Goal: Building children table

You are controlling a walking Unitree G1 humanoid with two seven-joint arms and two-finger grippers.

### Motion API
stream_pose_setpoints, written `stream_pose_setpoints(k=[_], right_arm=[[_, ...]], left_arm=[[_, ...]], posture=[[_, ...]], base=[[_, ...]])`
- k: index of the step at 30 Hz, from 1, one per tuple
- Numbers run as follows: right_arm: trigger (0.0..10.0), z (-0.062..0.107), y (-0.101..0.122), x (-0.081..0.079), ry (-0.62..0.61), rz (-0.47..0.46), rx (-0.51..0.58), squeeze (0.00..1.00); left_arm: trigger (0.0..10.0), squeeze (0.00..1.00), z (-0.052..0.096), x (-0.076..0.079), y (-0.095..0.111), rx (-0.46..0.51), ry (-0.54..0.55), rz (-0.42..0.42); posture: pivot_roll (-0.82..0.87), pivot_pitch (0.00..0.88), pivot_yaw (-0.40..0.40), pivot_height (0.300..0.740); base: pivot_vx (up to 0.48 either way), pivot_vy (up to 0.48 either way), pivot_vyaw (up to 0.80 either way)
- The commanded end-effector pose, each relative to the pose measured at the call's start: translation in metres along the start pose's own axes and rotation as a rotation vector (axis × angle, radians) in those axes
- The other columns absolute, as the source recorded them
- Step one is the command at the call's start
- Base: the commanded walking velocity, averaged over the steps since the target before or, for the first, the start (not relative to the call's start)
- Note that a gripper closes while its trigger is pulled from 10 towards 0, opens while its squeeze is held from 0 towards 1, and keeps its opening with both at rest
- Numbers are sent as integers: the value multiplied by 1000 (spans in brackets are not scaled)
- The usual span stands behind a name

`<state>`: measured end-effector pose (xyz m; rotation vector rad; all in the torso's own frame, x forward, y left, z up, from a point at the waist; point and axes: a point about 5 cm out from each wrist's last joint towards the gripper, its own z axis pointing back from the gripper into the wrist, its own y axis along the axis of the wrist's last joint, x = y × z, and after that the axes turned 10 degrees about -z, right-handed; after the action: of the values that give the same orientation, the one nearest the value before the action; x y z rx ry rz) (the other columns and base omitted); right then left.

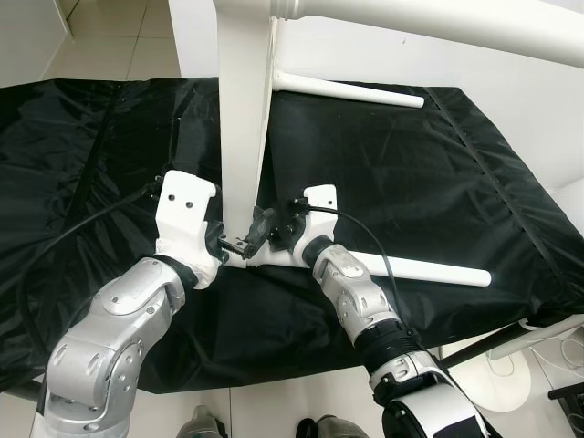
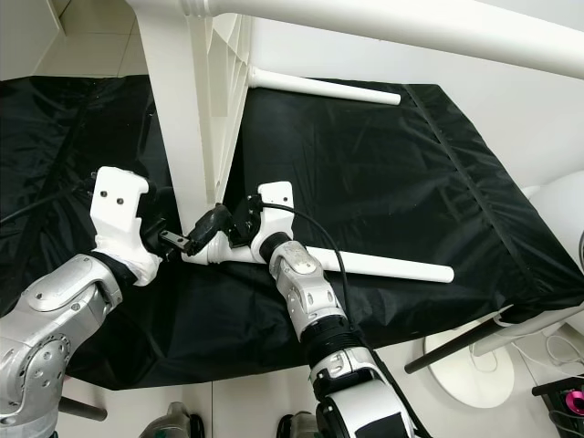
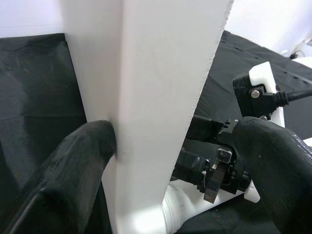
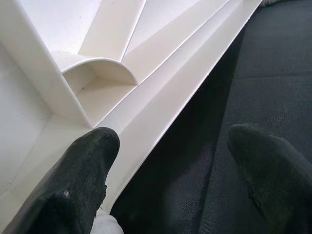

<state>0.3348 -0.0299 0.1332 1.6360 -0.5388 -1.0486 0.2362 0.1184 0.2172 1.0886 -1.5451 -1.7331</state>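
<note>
The white table top stands on edge on a black sheet, its lower corner resting on the fabric between the two arms. The left gripper is clamped on that lower edge, one finger pressed against the panel face. The right gripper sits at the same corner with its fingers spread wide, one touching the ribbed underside. A white leg lies on the sheet just beside the right gripper; another leg lies farther back.
</note>
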Motion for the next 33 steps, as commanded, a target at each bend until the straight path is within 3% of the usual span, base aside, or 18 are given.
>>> stream_pose_setpoints(k=[1,5,10,14,18,25,33], right_arm=[[10000,-5,-8,-19,64,-23,-22,0],[10000,5,-6,-5,32,-6,1,0],[10000,11,-2,4,7,-23,33,0],[10000,25,7,19,-72,-13,84,0],[10000,30,10,23,-93,-16,110,0],[10000,52,30,45,-223,8,278,0],[10000,69,41,62,-342,47,334,0]], left_arm=[[10000,0,-3,7,4,11,-57,-15],[10000,0,-10,3,4,-6,70,18],[10000,0,-17,11,3,-31,101,19],[10000,0,-35,5,3,-56,248,66],[10000,0,-37,3,4,-55,265,62],[10000,0,-50,6,1,-55,260,27],[10000,0,-66,6,4,-44,300,29]], posture=[[137,67,-66,740],[128,67,-67,740],[122,67,-69,740],[106,62,-68,740],[100,60,-65,740],[65,50,-56,740],[34,43,-49,740]], base=[[0,0,0],[0,0,0],[0,0,0],[0,0,0],[0,0,0],[0,0,0],[0,0,0]])
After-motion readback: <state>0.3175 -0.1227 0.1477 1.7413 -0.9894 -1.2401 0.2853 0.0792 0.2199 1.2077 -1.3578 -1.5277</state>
